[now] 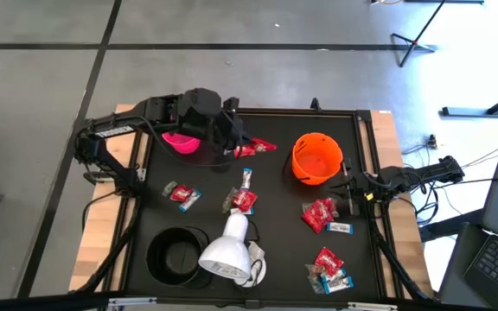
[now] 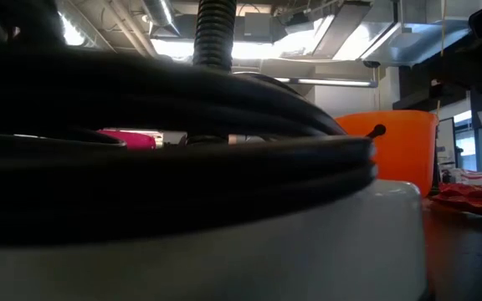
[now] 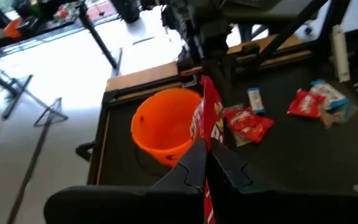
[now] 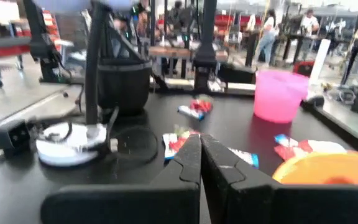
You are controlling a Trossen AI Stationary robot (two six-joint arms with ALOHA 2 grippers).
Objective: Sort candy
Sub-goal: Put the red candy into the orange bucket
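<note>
Left gripper (image 3: 205, 163) is pinching a red candy packet (image 3: 209, 118), carrying it; next it needs dropping into the orange cup (image 3: 160, 127). Right gripper (image 4: 200, 163) sits clenched, empty.

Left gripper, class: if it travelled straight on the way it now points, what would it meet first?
Probably the orange cup. The left gripper, shut on a red candy packet, points toward it in its wrist view, though the packet hides part of the line, so depth is uncertain.
</note>
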